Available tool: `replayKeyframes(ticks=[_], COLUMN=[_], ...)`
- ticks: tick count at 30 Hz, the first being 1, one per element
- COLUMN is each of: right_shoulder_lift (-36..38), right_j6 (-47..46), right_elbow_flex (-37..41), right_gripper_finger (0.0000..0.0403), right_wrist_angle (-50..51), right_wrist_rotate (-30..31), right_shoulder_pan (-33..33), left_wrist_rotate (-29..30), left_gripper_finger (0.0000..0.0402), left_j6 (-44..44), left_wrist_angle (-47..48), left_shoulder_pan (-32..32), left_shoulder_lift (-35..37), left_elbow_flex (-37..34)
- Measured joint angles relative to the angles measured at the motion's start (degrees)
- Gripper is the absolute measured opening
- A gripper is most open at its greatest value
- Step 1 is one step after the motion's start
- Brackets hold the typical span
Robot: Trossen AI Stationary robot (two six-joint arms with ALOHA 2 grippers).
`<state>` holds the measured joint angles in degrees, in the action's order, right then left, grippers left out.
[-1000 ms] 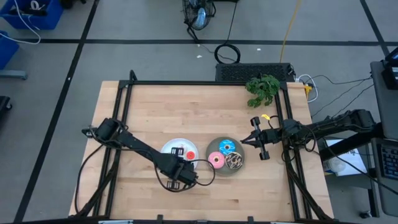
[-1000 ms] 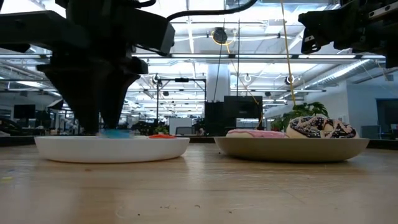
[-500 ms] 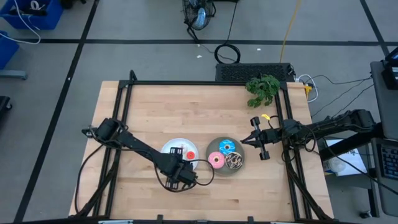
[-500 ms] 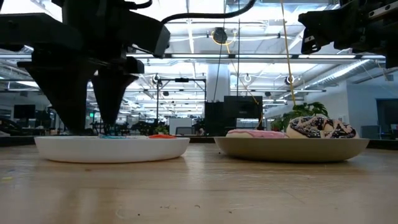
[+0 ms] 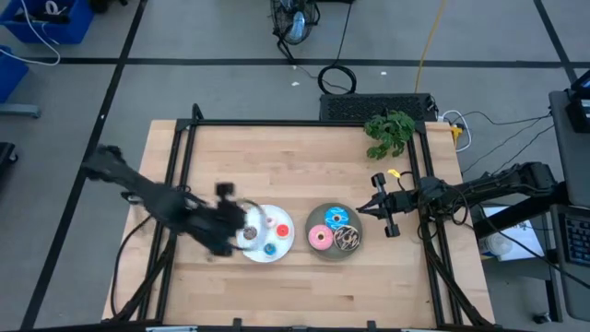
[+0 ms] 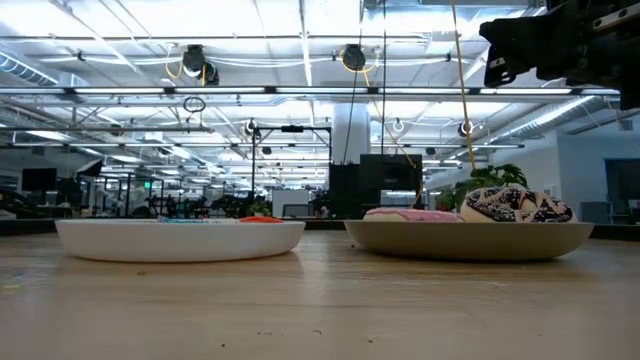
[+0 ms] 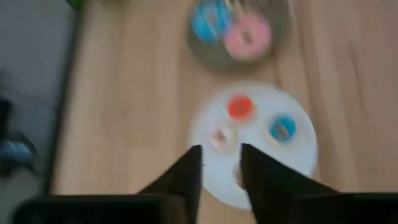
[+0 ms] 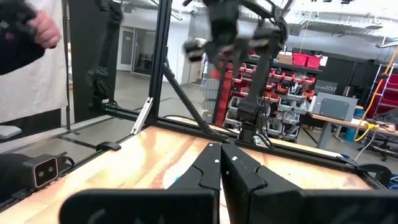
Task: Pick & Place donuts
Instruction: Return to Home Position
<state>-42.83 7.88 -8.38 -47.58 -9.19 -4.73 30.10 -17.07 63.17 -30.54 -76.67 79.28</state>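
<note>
Four small donuts lie flat on the white plate [image 5: 277, 251]: red [image 5: 283, 231], blue [image 5: 270, 247], white-pink [image 7: 220, 138] and brown. The brown one [image 7: 239, 177] is partly hidden by a finger in the left wrist view. The grey plate [image 5: 313, 217] holds a larger blue donut [image 5: 335, 218], a pink one [image 5: 321, 238] and a brown-sprinkled one [image 5: 348, 238]. My left gripper [image 7: 221, 152] hangs above the white plate's left side, open by a narrow gap, with nothing in it. My right gripper [image 8: 221, 152] is shut and empty, up in the air right of the grey plate.
A green toy plant [image 5: 389, 131] lies at the table's far right corner. A black frame [image 5: 304, 123] runs along the table's edges. Bare wood spreads over the far half and along the near edge. A person's hand [image 8: 37, 25] shows beyond the table in the right wrist view.
My left gripper opened and let go of the small blue donut, which now lies on the white plate. It then rose steeply and drew back toward the table's left edge, leaving the low view. The right arm kept still.
</note>
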Motion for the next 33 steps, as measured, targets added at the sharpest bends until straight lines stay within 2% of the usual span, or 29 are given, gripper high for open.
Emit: replayKeyframes(ticks=[4,6,10,14,16,22,27,31,33], right_shoulder_lift=[0.00,0.00,0.12,0.96,2.11,7.40,14.55,18.88,19.93], right_j6=[0.70,1.19,1.68,2.44,2.71,-1.97,-2.67,-2.69,-3.06], right_elbow_flex=[0.00,0.00,-0.02,-0.02,-0.02,-0.02,-0.02,-0.01,1.14], right_gripper_finger=[0.0000,0.0000,0.0000,0.0000,0.0000,0.0000,0.0000,0.0000,0.0000], right_wrist_angle=[0.40,-0.30,-3.16,-1.74,-1.42,6.91,14.61,19.53,18.74], right_wrist_rotate=[0.04,0.71,8.37,9.03,9.21,4.77,4.60,4.24,3.04], right_shoulder_pan=[0.02,0.17,0.24,1.07,2.93,8.83,10.08,9.82,9.81], left_wrist_rotate=[4.29,5.91,7.43,1.02,-0.15,-0.19,-0.55,-0.69,-1.60], left_gripper_finger=[0.0014,0.0012,0.0014,0.0006,0.0008,0.0007,0.0004,0.0004,0.0003], left_j6=[6.08,7.57,14.10,26.13,30.43,31.73,32.67,35.72,37.07], left_wrist_angle=[-15.16,-23.61,-32.13,-47.67,-52.74,-50.40,-49.22,-53.85,-56.61], left_shoulder_pan=[-1.81,-0.92,3.26,4.87,5.86,8.90,8.88,9.03,9.39], left_shoulder_lift=[15.20,22.05,31.90,40.93,44.53,53.92,63.33,68.22,69.60], left_elbow_flex=[-11.55,-18.57,-29.02,-38.66,-42.63,-49.10,-52.41,-57.85,-59.87])
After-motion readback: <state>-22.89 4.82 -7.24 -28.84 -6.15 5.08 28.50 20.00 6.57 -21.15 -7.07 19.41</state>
